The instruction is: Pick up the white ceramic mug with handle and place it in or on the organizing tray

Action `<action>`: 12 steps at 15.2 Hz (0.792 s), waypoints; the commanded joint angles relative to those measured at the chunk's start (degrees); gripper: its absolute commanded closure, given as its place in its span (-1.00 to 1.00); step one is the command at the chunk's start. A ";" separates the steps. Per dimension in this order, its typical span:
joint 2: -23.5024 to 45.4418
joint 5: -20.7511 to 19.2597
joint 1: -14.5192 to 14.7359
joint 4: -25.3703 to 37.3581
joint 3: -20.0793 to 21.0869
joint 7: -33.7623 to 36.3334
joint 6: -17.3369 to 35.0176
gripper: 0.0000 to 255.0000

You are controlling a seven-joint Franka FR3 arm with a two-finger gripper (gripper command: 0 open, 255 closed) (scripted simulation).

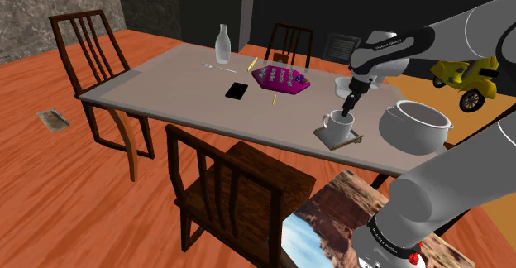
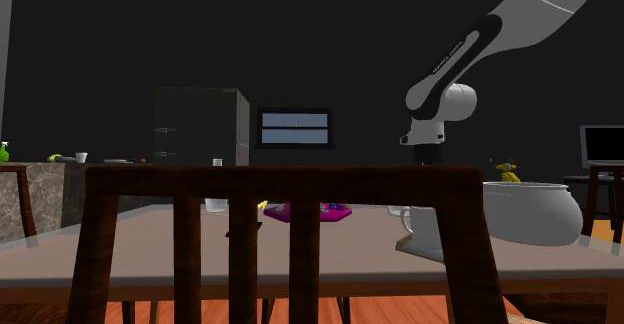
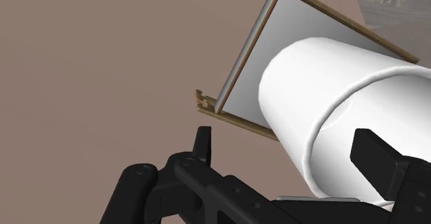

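**Pincer spread over the mug on the wood-framed tray**

The white mug [image 1: 336, 126] stands on a flat wood-framed tray [image 1: 355, 140] near the worktop's [image 1: 165, 84] edge, at the end closest to the robot's stand. Its handle points toward the shoulder view's left. The black pincer [image 1: 347, 109] hangs just above the mug's rim, angled down into it. In the wrist view its fingers are spread. One fingertip [image 3: 202, 141] sits outside the mug wall and apart from it, and the other lies over the mug's mouth, so neither side clasps the mug. A large white pot [image 1: 415, 127] sits just beside the tray. A purple hexagonal dish [image 1: 281, 78], a black phone [image 1: 237, 91] and a clear bottle [image 1: 222, 45] lie well apart, farther along the worktop.
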 commanded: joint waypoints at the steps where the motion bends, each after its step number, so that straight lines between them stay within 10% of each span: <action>1: -0.97 -0.18 -0.02 1.11 0.17 0.17 -2.06 -1.00; 12: -3.15 -0.47 -0.03 4.64 0.65 0.51 -7.72 -1.00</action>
